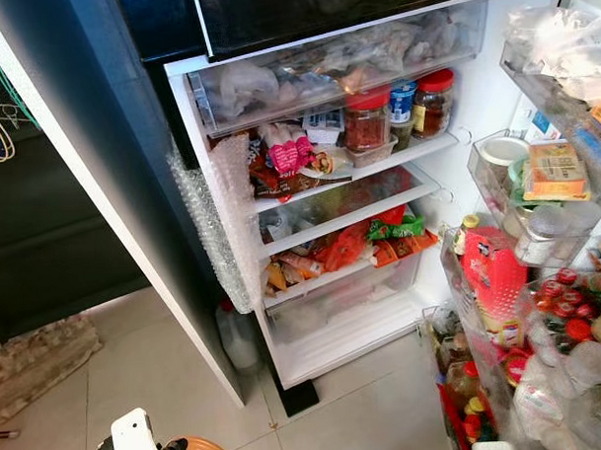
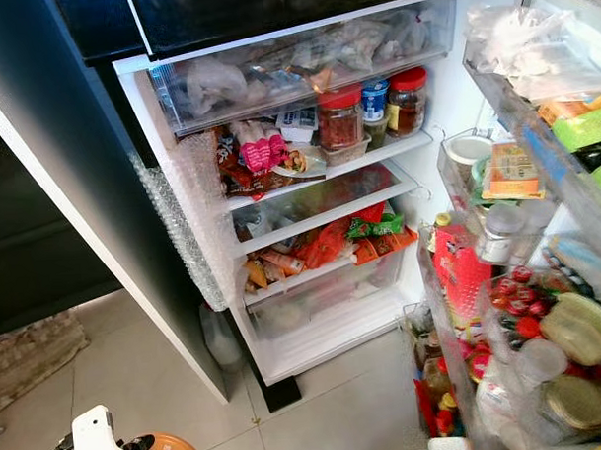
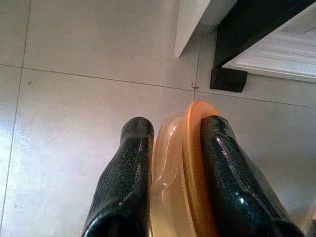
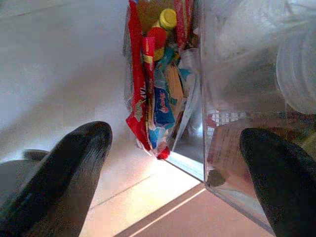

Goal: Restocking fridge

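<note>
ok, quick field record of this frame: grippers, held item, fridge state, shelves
left gripper: shut on orange lidded container, low over the tiled floor
right gripper: open, by the door's bottom bin
fridge: open, door swung to the right
top shelf: red-lidded jars, pink packets
middle shelf: snack packets
door bins: bottles and jars, crowded
placement: not yet done

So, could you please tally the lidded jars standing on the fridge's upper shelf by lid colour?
Red-lidded jars: 2
Blue-lidded jar: 1
Total: 3
</note>
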